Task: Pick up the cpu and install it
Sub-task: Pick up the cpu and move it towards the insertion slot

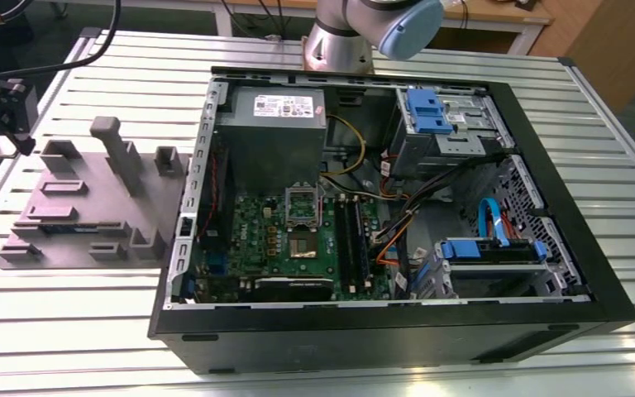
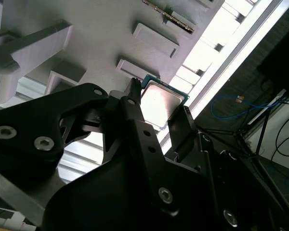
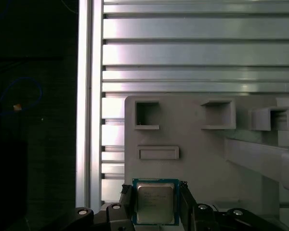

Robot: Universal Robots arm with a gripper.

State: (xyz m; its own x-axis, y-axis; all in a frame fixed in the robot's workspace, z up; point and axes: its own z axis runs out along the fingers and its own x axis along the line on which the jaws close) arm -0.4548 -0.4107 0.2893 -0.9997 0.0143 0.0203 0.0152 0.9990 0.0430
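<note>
Hovering over the grey fixture (image 1: 97, 207) at the exterior view's left, the gripper (image 3: 155, 188) looks to be pinching the cpu (image 3: 155, 204) by two opposite edges, chip squarely between its fingers, with the motherboard socket (image 1: 301, 205) well apart toward that view's right.
</note>
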